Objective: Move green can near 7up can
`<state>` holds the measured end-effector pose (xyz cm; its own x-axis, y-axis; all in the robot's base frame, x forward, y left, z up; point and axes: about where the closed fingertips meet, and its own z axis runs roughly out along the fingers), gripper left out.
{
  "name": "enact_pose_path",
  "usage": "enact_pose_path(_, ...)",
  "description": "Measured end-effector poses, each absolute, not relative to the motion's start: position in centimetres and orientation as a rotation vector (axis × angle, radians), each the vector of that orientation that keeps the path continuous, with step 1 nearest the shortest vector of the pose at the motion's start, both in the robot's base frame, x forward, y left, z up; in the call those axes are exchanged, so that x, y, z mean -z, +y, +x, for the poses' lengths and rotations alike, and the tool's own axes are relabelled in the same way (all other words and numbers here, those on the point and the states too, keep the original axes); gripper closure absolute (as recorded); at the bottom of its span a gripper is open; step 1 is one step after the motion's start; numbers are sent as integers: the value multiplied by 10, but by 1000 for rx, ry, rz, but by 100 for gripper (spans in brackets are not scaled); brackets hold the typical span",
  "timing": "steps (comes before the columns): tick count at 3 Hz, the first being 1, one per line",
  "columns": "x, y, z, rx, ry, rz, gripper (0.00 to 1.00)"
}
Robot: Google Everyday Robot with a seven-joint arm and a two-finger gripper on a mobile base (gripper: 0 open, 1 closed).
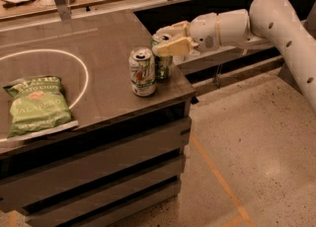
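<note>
Dark surface (108, 38) up against the aisle. Center-right of the frame, the gripper (162, 40) sits around the top of the green can (163, 67); can't tell if it's clamped. The 7up can (142, 72) is just left. A sloppy pull-away could knock either can off the edge.

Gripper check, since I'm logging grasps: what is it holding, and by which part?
The gripper holds the green can by its upper part, near the rim.
</note>
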<state>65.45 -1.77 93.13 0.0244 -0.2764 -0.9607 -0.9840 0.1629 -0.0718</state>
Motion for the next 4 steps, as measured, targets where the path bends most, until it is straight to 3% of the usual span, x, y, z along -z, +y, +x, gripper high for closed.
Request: enact_pose_path(4,-937,-27,631,-916,1385,-1389,100)
